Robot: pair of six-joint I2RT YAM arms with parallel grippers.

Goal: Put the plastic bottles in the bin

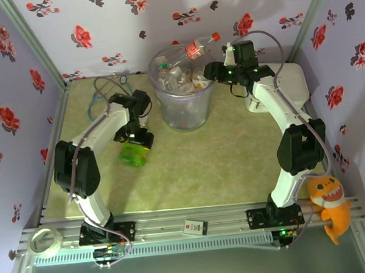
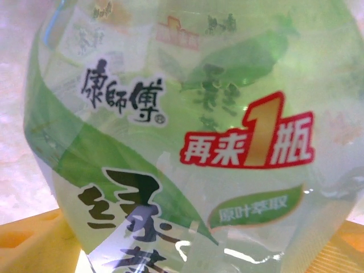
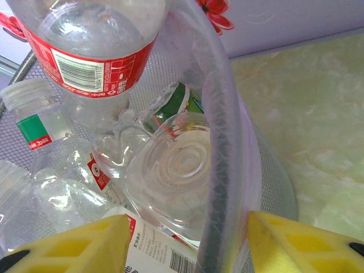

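The step in hand is the pick-up of the last loose bottle. One green-labelled bottle lies on its side on the left half of the table, about midway between the far and near edges. The left gripper is down over it. In the left wrist view the bottle sits between the yellow pads, but I cannot tell whether they are pressing on it.

The bin stands at the middle of the far edge. The right gripper hangs at its right rim with its fingers partly open and holding nothing, the rim passing between them.

The next move likely calls for a firm hold on the bottle's slick, soft wall. Then comes a lift high enough to clear the rim and a carry to the right and toward the far edge.

- **Bin:** one.
- **Bottles on the table:** one.
- **Bottles in the bin:** at least five, heaped. A red-labelled bottle pokes above the rim. The exact number cannot be told.
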